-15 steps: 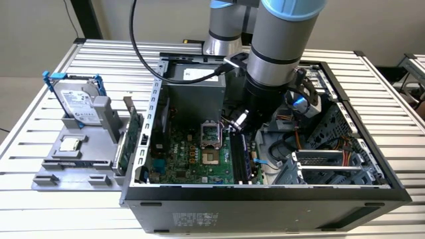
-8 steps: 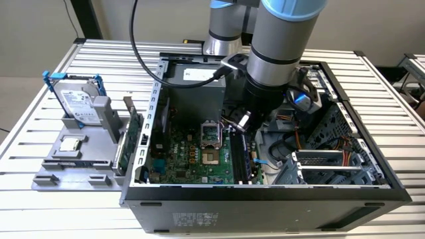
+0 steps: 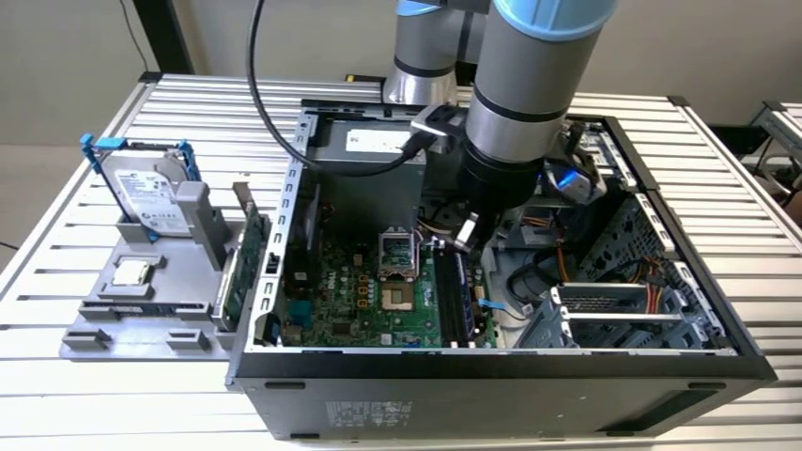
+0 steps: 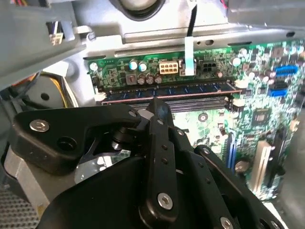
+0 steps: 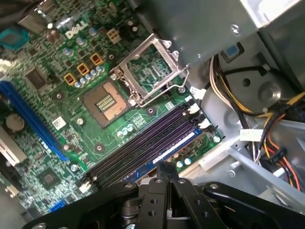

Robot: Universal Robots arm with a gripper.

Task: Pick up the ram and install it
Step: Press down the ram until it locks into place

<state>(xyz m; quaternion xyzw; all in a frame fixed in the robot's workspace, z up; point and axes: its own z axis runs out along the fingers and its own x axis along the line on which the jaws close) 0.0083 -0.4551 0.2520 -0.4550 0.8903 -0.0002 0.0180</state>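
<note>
Take the motherboard (image 3: 376, 291) as your reference; it lies flat on the floor of the open computer case (image 3: 501, 371), so the slots face upward toward the arm.

The arm reaches down into the case, and the gripper (image 3: 467, 233) hangs just above the bank of black memory slots (image 3: 454, 301) at the edge of the motherboard nearest the drive cage. In both wrist views the fingers (image 5: 167, 188) are pressed together with no gap and nothing between them: the gripper is clenched and empty. Judged from this, closed fingers give a narrow, stiff tip suited to pushing down on a thin card edge.

The ram (image 5: 174, 150) sits in the outermost slot of that bank, on the side away from the CPU socket (image 5: 107, 100). In the first wrist view you see it as a blue strip with pale labels, running the length of the slot. In the second wrist view its row of dark chips (image 4: 167, 90) stands on edge in the slot, directly beyond the fingertips. The white latches (image 5: 193, 109) at the slot ends are visible; whether they have fully closed on the module cannot be told.

Outside the case, beside the motherboard's far edge, a grey fixture (image 3: 150, 301) holds the hard drive (image 3: 145, 193) and an expansion card (image 3: 248, 254) upright, keeping spare parts within reach.
</note>
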